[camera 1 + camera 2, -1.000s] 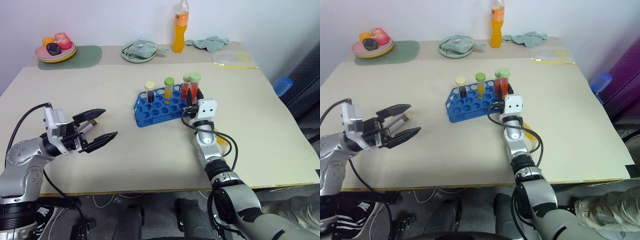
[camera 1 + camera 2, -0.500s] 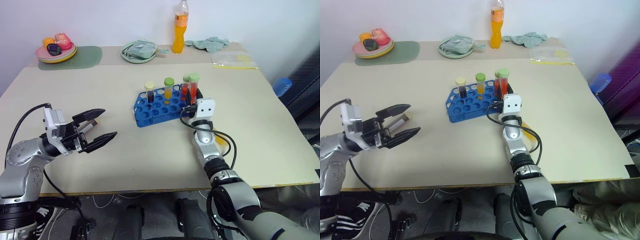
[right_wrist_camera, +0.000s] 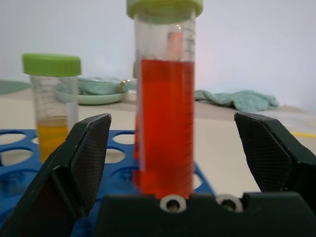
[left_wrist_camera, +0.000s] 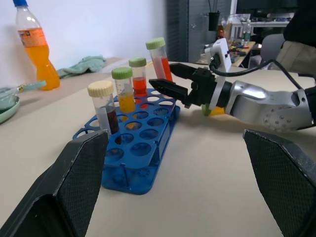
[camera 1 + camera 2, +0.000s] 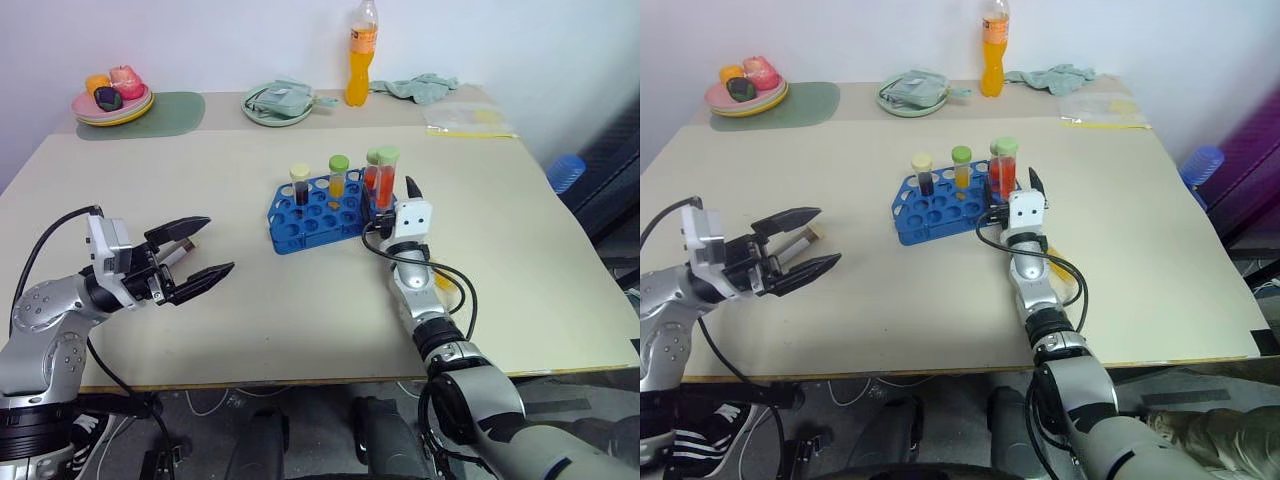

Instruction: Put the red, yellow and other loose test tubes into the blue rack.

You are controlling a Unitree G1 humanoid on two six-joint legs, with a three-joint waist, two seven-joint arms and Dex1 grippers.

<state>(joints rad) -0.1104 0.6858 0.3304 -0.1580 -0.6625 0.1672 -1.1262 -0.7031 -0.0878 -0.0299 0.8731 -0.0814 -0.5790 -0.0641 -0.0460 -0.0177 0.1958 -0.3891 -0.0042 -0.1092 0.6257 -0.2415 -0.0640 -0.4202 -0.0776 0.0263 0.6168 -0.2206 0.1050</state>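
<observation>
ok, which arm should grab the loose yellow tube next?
Right. The right gripper, jaws open around the racked red tube, has the yellow tube beside its forearm; the left gripper hovers far off.

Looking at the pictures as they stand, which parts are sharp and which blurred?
Right wrist view: the red tube is fairly sharp, the cloth behind it soft. Left wrist view: the blue rack is sharp, the near black fingers fairly sharp too.

Blue rack (image 5: 318,212) sits mid-bench, many round wells, four capped tubes upright in it. Cream-capped dark tube (image 5: 300,184) at the left end, green-capped yellow tube (image 5: 338,175) next, then two green-capped red tubes (image 5: 386,175) at the right end. Remaining wells empty.
</observation>
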